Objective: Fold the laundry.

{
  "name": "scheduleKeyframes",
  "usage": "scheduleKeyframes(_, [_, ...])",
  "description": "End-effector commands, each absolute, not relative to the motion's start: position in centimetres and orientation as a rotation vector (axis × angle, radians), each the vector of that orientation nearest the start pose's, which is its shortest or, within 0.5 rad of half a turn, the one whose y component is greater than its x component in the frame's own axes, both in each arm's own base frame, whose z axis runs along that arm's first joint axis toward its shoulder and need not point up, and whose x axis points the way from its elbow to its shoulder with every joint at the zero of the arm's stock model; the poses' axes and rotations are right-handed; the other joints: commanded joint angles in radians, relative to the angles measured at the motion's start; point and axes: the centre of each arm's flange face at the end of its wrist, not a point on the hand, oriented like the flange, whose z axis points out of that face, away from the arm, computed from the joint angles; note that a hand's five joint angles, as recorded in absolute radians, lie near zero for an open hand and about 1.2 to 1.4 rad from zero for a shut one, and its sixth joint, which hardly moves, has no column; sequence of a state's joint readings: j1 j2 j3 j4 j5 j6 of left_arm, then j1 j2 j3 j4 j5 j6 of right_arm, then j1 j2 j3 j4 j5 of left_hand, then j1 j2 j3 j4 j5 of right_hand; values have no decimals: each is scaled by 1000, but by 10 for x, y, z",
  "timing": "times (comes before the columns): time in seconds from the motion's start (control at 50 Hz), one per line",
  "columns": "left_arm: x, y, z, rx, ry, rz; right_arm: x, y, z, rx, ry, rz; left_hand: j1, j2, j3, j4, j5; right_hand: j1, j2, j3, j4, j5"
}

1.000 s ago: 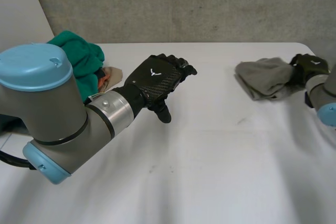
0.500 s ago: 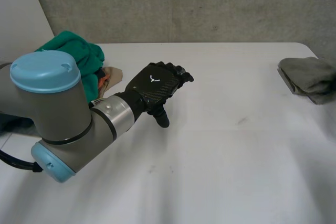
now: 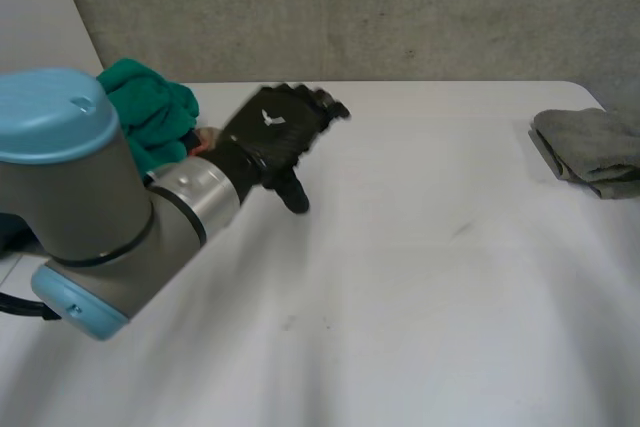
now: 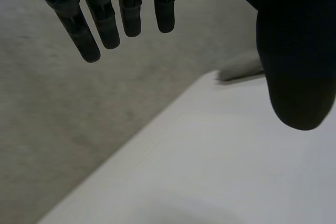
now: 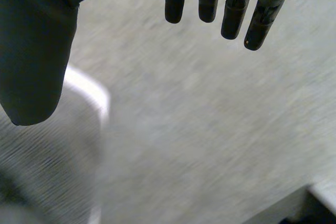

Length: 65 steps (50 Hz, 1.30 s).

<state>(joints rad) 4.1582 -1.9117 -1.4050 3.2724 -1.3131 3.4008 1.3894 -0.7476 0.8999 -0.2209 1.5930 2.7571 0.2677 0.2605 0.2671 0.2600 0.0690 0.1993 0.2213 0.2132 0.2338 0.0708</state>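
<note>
Fingers (image 4: 105, 22) of the left hand (image 3: 280, 137) hang straight, empty — likewise the right hand (image 5: 31, 40). Folded grey cloth (image 3: 590, 152) lies at the right edge of the white table (image 3: 420, 277), crumpled green cloth (image 3: 150, 112) beside the left arm (image 3: 90, 217).

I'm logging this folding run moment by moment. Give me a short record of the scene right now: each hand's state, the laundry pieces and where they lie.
left hand: open, fingers straight, holding nothing, over the table beside the green cloth
right hand: open, fingers straight, holding nothing
green cloth: bunched in a heap at the table's far left
grey cloth: folded, lying at the table's right edge, no hand on it
table: white
</note>
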Motion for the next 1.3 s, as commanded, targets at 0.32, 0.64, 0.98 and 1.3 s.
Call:
scheduleKeyframes(0.32, [-189,-424,229,717,1860,-2130,188,-342,250,-844,1569,-2380,10,17,11,18,34,-25,-47,-39,-59,-71])
scheduleKeyframes(0.64, [-189,-452,194,811,1909,-2197,197,-303,210,-918,1903,-2086,1129,1136,1129,1136,1153,-25,-47,-39,-59,-71])
scheduleKeyframes(0.98, [-340,-259,258,1261,2282,-2708,183,-308,219,-898,2037,-2210,1129,1136,1129,1136,1153,-25,-47,-39,-59,-71])
scheduleKeyframes(1.3, [-394,-201,218,1401,2271,-2545,183,-306,218,-890,2113,-2139,-69,-62,-68,-61,-45,-25,-47,-39,-59,-71])
